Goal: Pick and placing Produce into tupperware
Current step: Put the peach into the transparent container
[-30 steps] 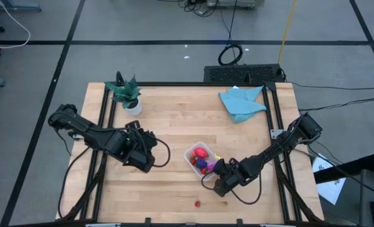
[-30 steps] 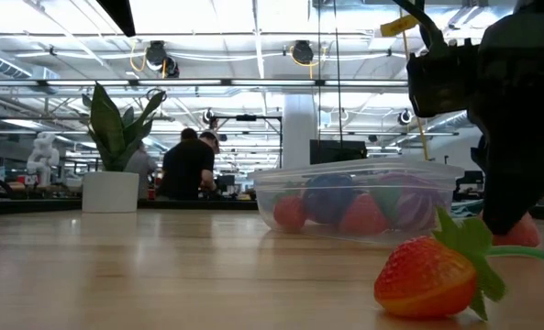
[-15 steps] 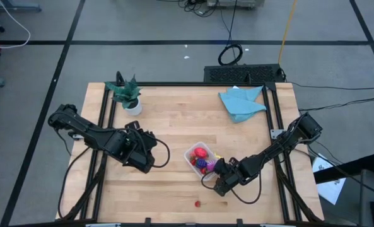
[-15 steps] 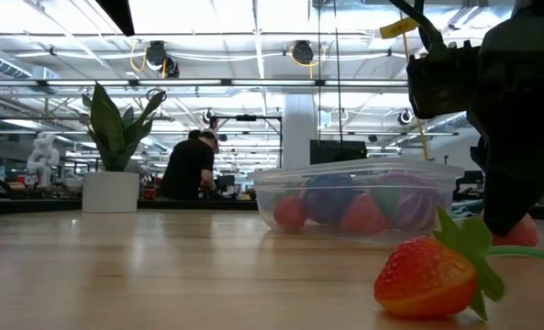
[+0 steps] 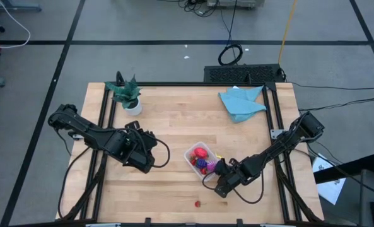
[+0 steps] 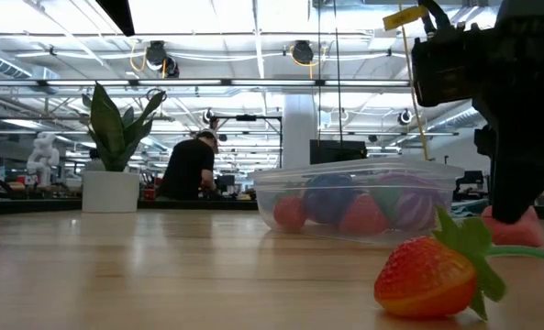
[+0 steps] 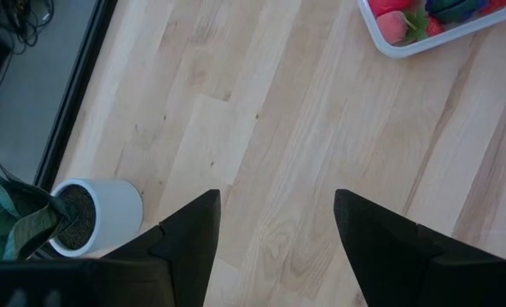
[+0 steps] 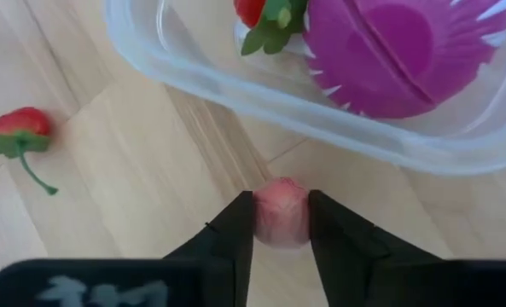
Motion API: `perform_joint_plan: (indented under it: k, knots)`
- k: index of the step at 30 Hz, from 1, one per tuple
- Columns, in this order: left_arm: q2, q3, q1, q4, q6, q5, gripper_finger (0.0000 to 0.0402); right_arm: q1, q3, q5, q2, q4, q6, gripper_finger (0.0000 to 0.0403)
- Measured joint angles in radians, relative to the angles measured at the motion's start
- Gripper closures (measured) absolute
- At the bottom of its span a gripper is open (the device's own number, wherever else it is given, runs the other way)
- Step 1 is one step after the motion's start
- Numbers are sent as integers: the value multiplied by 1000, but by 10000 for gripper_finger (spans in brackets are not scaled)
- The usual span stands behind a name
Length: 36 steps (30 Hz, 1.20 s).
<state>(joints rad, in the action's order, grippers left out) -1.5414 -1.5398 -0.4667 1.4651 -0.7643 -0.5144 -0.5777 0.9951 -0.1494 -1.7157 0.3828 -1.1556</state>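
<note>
The right gripper (image 8: pixel 282 223) is low at the lower centre of the high view, just beside the near wall of the tupperware (image 5: pixel 190 159). Its two fingers (image 8: pixel 235 230) are pressed against either side of a small pink berry (image 8: pixel 282 211), which sits on the bench (image 5: pixel 174 120) just outside the tub. In the low view the same berry (image 6: pixel 519 228) shows under the dark gripper at the right edge, level with the bench top, so it looks gripped but not yet lifted.

Inside the tupperware lie a magenta striped piece (image 8: pixel 398 51), a red piece with green leaves (image 8: pixel 265 15) and a dark purple one (image 6: pixel 331 194). A strawberry (image 5: pixel 197 203) lies alone on the bench toward the lower edge of the high view, well apart from the tub.

The left gripper (image 7: pixel 274 230) waits at centre left of the high view, fingers spread and empty, aimed across bare wood; the potted plant (image 5: pixel 127 94) stands at the upper left and a blue cloth (image 5: pixel 240 104) at the upper right.

The step in hand appears to be the grasp on the pink berry. Next it would need a short lift clear of the tub's rim, a small shift over the opening, then release; the strawberry would remain to fetch.
</note>
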Motion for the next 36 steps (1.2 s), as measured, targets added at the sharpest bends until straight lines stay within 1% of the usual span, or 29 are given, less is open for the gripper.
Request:
perform_joint_plan:
  k: [3, 11, 22, 25, 28, 31, 36]
  knots:
    - [0, 0, 0, 0, 0, 0, 165, 0, 0, 0, 0, 2, 1, 317]
    - [0, 0, 0, 0, 0, 0, 165, -3, 0, 24, 9, 3, -2, 320]
    - [0, 0, 0, 1, 3, 0, 165, -39, 1, 21, 124, 15, -56, 320]
    - [0, 0, 0, 1, 8, -1, 165, -41, 2, 21, 153, -5, -47, 321]
    - [0, 0, 0, 2, 8, -2, 165, -32, 2, 20, 173, -55, 12, 321]
    - [0, 0, 0, 2, 9, -2, 165, 0, 7, 19, 182, -110, 112, 321]
    - [0, 0, 0, 1, 9, -3, 165, 94, 17, 26, 185, -110, 297, 321]
